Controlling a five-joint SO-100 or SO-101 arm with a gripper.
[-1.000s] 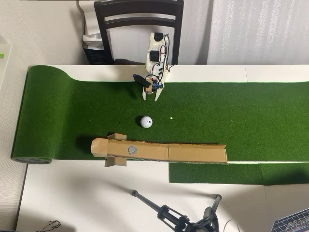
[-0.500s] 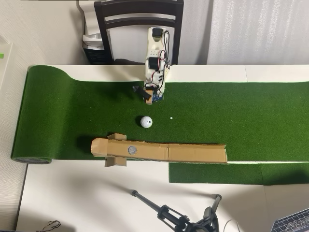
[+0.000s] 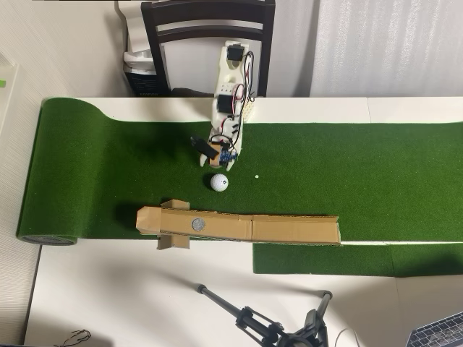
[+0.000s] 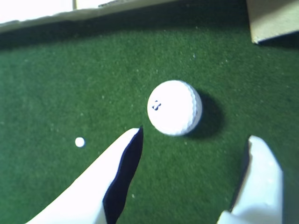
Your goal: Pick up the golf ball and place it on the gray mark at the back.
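Two white fingers [image 4: 112,182] of our end effector [image 4: 194,140] stood spread wide and empty, framing the golf ball [image 4: 174,107] resting on the green putting mat [image 3: 362,166], short of the gray mark [image 3: 197,225] on the cardboard strip [image 3: 289,228].

Golf ball [image 4: 174,107]: dimpled white plastic, slight gloss. Turf mat [image 3: 347,166]: rough green pile, matt. Cardboard strip [image 3: 289,228]: matt brown. Fingers [image 4: 93,186]: smooth white plastic.

Green putting mat [image 3: 362,166] unrolled across the white table [image 3: 108,296], dark wooden chair [image 3: 208,29] beyond the mat's far edge, black tripod [image 3: 268,325] on the table near the mat's lower edge, small white dot [image 3: 257,176] on the mat.
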